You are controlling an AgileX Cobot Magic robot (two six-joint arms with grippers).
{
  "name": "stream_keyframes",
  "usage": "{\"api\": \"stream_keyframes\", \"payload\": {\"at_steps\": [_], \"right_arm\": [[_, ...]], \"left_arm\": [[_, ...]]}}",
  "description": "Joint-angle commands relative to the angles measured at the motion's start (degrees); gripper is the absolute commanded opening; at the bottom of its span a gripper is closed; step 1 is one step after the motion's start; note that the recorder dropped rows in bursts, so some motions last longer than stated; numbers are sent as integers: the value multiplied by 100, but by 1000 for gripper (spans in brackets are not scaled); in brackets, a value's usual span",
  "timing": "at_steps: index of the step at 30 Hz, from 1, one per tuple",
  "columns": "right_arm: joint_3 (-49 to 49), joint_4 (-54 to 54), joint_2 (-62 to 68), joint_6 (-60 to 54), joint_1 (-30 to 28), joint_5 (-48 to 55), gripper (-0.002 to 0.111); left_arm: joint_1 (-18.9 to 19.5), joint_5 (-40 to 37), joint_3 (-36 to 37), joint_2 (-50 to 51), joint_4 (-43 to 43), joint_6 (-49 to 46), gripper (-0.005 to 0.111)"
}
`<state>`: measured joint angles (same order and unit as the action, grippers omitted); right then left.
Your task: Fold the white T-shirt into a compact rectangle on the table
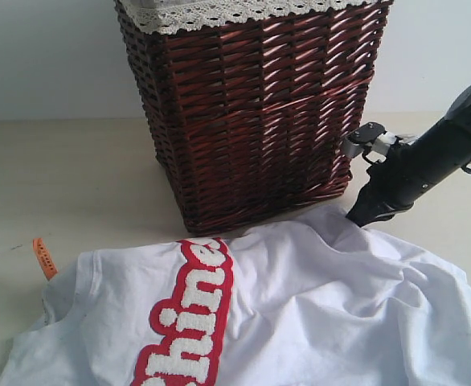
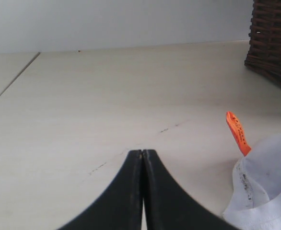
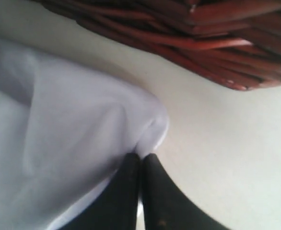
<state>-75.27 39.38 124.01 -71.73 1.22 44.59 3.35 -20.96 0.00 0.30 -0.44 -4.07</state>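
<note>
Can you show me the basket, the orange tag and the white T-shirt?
wicker basket (image 1: 251, 121), exterior view, its woven front wall.
orange tag (image 2: 238, 132), left wrist view, middle of the strip.
white T-shirt (image 1: 332, 297), exterior view, plain cloth beside the lettering.

Broad flat pale beige wood-look table (image 1: 75, 185) is seen, with faint grain and a few dark specks. Rumpled soft white cotton T-shirt (image 1: 316, 305) with red-banded lettering is laid on it. Dark red-brown wicker basket (image 1: 251, 121) is stood just behind.

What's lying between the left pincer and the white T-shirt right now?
Only bare pale beige wood-look table, seen in the left wrist view; the shut left pincer is apart from the soft white cotton T-shirt.
</note>
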Motion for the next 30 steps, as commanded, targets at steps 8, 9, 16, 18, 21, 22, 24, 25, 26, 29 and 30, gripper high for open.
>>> {"api": "stream_keyframes", "payload": {"at_steps": [8, 9, 16, 18, 21, 22, 24, 25, 26, 29, 30], "right_arm": [[3, -2104, -431, 1396, -33, -1593, 0], [3, -2405, -462, 1535, -33, -1698, 0], [3, -3244, -472, 1236, -33, -2174, 0], [3, -3244, -472, 1136, -33, -2489, 0], [3, -3221, -472, 1220, -33, -2828, 0], [3, -3221, -472, 1321, -33, -2839, 0], [3, -3221, -472, 1510, -33, -2751, 5], [3, -3221, -472, 1542, -33, -2670, 10], [3, -3221, -472, 1556, -33, -2617, 17], [3, -3221, -472, 1653, -33, -2478, 36], [3, -3221, -472, 1748, -33, -2478, 41]], "left_arm": [[-1, 43, 0, -30, -20, -3, 0], [-1, 43, 0, -30, -20, -3, 0], [-1, 43, 0, -30, -20, -3, 0], [-1, 43, 0, -30, -20, -3, 0], [-1, 43, 0, -30, -20, -3, 0], [-1, 43, 0, -30, -20, -3, 0], [-1, 43, 0, -30, -20, -3, 0], [-1, 43, 0, -30, -20, -3, 0], [-1, 43, 0, -30, -20, -3, 0], [-1, 43, 0, -30, -20, -3, 0], [-1, 43, 0, -30, -20, -3, 0]]}}
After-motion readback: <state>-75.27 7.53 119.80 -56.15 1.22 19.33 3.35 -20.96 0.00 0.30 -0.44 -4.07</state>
